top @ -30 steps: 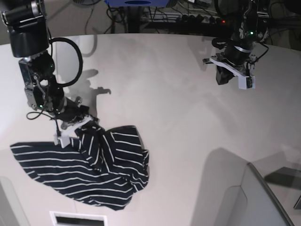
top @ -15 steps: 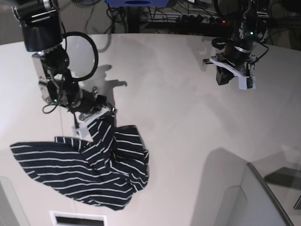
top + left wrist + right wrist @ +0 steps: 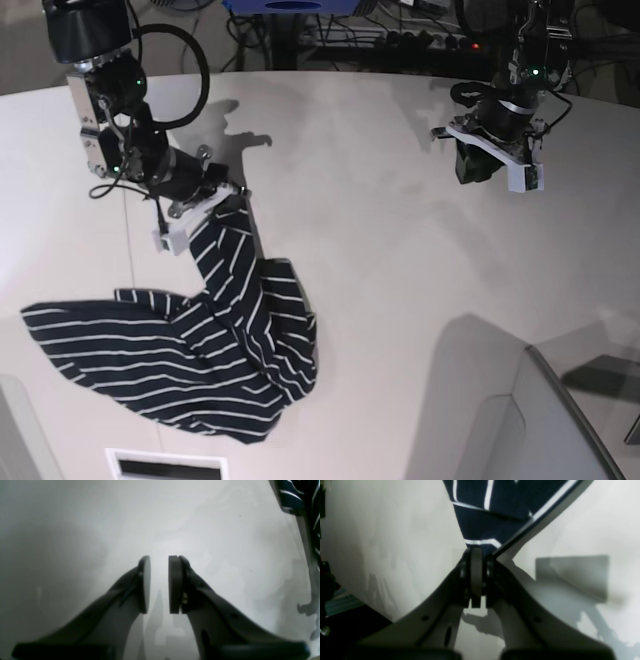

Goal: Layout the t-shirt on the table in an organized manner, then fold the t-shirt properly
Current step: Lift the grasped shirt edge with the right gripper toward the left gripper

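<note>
The dark navy t-shirt (image 3: 200, 370) with thin white stripes lies crumpled at the front left of the white table (image 3: 380, 250). One strip of it is pulled taut to my right gripper (image 3: 215, 205). In the right wrist view that gripper (image 3: 477, 555) is shut on the t-shirt (image 3: 495, 510), and the cloth fans out beyond the pads. My left gripper (image 3: 487, 165) hovers over bare table at the far right, well away from the shirt. In the left wrist view the left gripper (image 3: 159, 582) stands open with a narrow gap and nothing in it. A bit of t-shirt (image 3: 297, 495) shows at the top right corner.
A grey box-like thing (image 3: 520, 420) rises at the front right. A white slotted panel (image 3: 165, 465) sits at the front edge below the shirt. Cables and a power strip (image 3: 400, 40) lie behind the table's curved far edge.
My right gripper has slid away toward the table's far side, drawing a part of the shirt into a taut strip. The left gripper's jaws have parted; its arm stayed put.
</note>
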Robot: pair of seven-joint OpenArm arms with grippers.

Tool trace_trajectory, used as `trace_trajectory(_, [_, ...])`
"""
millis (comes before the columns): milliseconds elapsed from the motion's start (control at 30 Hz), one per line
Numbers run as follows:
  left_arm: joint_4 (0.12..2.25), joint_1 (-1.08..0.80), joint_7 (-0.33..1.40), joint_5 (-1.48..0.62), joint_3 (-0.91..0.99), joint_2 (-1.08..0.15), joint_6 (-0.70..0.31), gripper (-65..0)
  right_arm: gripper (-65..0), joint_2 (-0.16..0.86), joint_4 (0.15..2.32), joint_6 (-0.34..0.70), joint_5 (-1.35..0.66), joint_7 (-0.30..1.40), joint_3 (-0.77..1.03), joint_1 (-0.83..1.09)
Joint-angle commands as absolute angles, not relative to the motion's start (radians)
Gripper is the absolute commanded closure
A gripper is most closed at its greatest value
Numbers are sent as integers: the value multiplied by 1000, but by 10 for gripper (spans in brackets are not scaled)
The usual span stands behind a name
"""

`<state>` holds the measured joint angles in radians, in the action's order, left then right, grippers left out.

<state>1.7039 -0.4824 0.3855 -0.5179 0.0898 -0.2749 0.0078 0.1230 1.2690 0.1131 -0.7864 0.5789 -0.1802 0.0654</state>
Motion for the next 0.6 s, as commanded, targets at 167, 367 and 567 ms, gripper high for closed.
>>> trace_trajectory(167, [1724,-463,363,-519,90,-285,5,-130,0,125,1288,122,-800,565,-323,61])
trace_trajectory(367, [1722,-463,363,-519,91,-285,5,-130,0,122,1290,122,-800,565,-424,33])
trace_trajectory(567, [1716,-466,364,-519,99,-291,5,-130,0,122,1368,122,-800,564,-510,-4])
